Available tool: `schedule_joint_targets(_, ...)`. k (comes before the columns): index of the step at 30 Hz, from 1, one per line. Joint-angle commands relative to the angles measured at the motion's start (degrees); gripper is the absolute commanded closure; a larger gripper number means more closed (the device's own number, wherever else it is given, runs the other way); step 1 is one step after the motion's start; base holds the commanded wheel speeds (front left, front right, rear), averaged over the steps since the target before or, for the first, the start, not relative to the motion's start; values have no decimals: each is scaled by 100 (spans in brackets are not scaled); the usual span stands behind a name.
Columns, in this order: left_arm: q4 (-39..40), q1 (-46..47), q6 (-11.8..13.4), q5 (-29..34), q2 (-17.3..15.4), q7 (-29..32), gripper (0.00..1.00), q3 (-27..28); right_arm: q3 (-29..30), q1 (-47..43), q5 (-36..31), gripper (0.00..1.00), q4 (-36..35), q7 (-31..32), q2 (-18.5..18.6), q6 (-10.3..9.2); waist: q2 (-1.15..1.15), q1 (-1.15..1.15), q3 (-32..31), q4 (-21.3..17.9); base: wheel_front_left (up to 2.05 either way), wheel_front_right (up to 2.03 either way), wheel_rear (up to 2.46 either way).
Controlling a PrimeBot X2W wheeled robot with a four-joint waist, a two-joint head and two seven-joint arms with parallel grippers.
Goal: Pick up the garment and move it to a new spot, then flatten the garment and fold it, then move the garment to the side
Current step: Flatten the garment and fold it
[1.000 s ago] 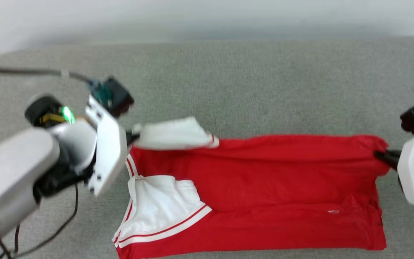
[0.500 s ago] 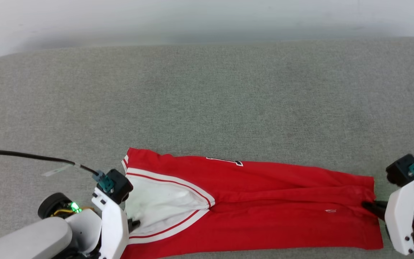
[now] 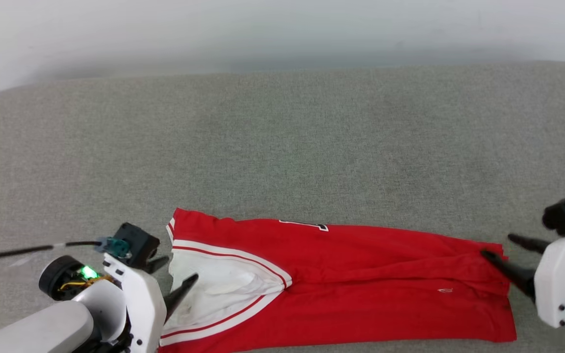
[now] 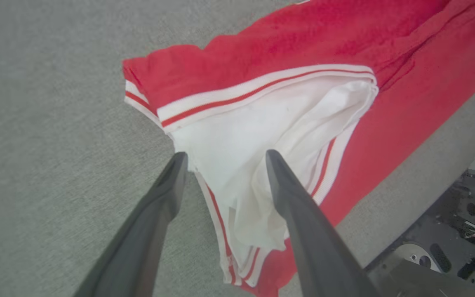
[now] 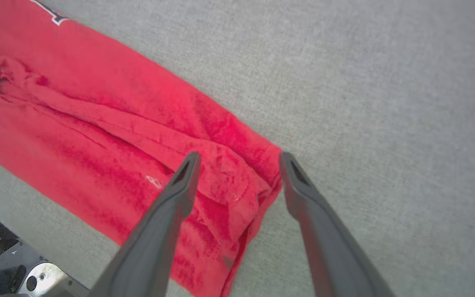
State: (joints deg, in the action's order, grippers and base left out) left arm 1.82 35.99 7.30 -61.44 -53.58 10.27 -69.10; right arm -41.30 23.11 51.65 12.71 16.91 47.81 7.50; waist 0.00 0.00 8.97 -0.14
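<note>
The red garment lies folded lengthwise into a long strip near the front edge of the grey surface. Its white sleeve with striped trim is on top at the left end, and a bit of black-and-white lettering peeks out at the far edge. My left gripper is open beside the sleeve; in the left wrist view its fingers straddle the sleeve's edge, left gripper. My right gripper is open at the garment's right end, spread over the hem corner, right gripper.
The grey fabric surface stretches wide beyond the garment to a pale wall at the back. A black cable trails left from my left wrist. The robot's base shows past the surface's near edge.
Both grippers carried the garment's far edge toward the near side, folding it into a narrower strip, then opened and let go. The sleeve has settled flat.
</note>
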Motion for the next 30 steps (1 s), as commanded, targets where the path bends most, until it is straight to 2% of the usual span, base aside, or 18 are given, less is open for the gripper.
schedule_joint_targets(1,22,-98,151,73,3,-245,0,107,137,-18,61,0,-96,-110,74,-2,0,0,-86,21,0,0,0)
schedule_joint_targets(6,30,-338,802,297,133,-1289,0,444,806,-258,272,0,-267,-368,238,-2,0,0,-164,70,0,0,0)
schedule_joint_targets(11,-184,-656,1468,530,400,-2292,0,769,1521,-660,712,0,-23,-401,127,-2,0,0,-132,141,0,0,0)
schedule_joint_targets(17,-391,-994,1939,1024,816,-2549,0,1457,1965,-1189,1234,0,439,-219,-117,-2,0,0,-49,246,0,0,0)
schedule_joint_targets(23,-286,-1630,2085,2016,1395,-2555,0,2672,2028,-1411,1595,0,719,27,-536,-1,0,0,59,318,0,0,0)
schedule_joint_targets(30,-190,-2482,1874,3036,2198,-2552,0,3858,1741,-1549,1749,0,913,271,-990,-1,0,0,148,380,0,0,0)
